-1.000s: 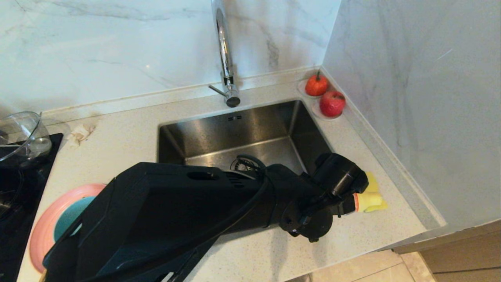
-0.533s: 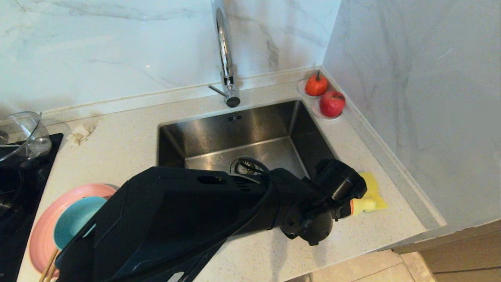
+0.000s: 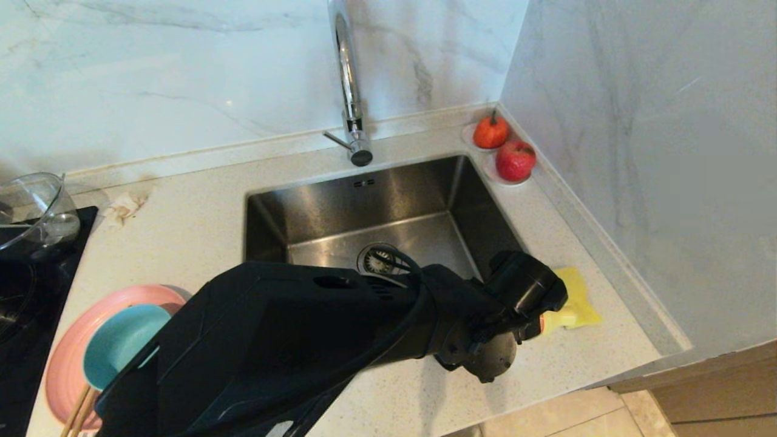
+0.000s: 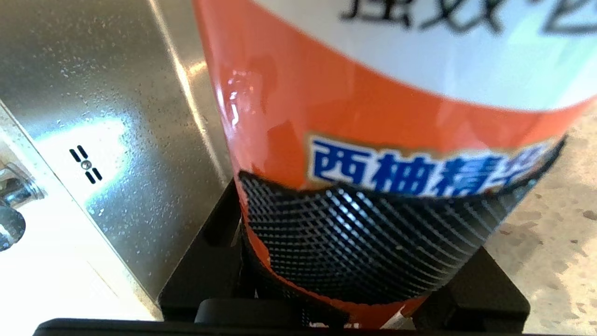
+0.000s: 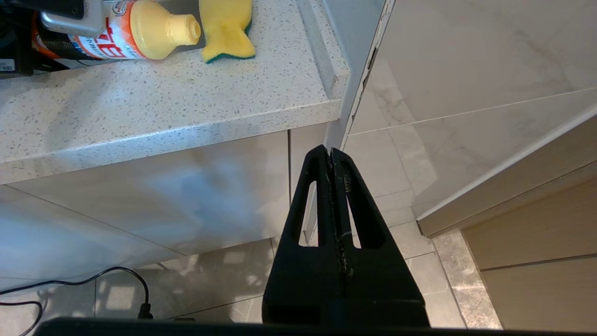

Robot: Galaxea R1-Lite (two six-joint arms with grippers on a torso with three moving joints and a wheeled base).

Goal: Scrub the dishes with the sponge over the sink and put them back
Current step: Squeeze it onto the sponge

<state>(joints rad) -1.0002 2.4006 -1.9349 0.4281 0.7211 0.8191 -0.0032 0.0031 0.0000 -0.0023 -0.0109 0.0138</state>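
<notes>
The yellow sponge lies on the counter right of the sink; its green layer shows at the edge. My left gripper is shut on an orange and white detergent bottle. The bottle lies nearly level, with its yellow cap at the sponge's near edge. The teal bowl sits inside the pink plate at the counter's front left, partly hidden by my left arm. My right gripper hangs shut and empty out past the counter edge.
A tall chrome tap stands behind the sink. Two red fruits sit in the back right corner. A clear glass bowl rests on the black hob at left. Chopsticks lean by the plate, and a crumpled tissue lies nearby.
My left arm has drawn slightly back, uncovering more of the teal bowl and the drain. The bottle's cap has sunk a little toward the sponge.
</notes>
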